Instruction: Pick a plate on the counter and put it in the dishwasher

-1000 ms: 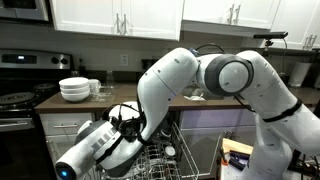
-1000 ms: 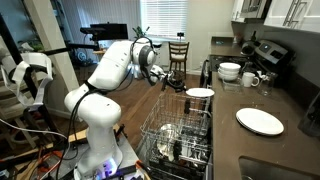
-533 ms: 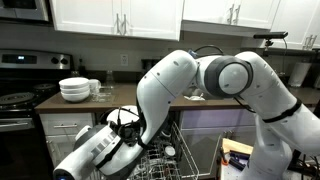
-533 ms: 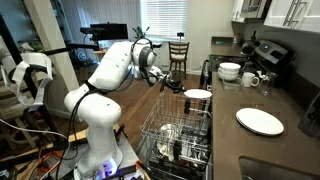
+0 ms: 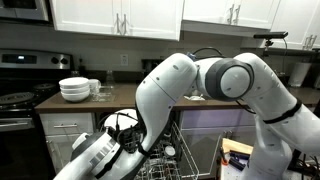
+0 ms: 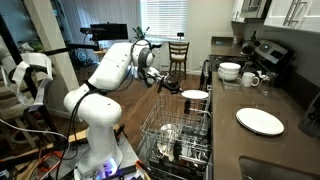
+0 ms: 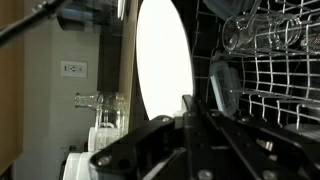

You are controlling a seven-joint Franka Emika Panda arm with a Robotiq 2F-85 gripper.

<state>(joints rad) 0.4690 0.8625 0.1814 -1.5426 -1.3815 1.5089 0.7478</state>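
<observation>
With your pincer point(image 6: 178, 90) clamped on the plate point(image 6: 196, 95), tip it on edge and lower it slowly between free prongs of the dishwasher rack point(image 6: 178, 132).

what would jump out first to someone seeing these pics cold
The big white robot arm fills an exterior view, bending down in front of the counter toward the open dishwasher. Its gripper is shut on the small white plate, which dominates the wrist view, held nearly flat above the wire rack. A larger white plate lies on the counter nearby.
</observation>
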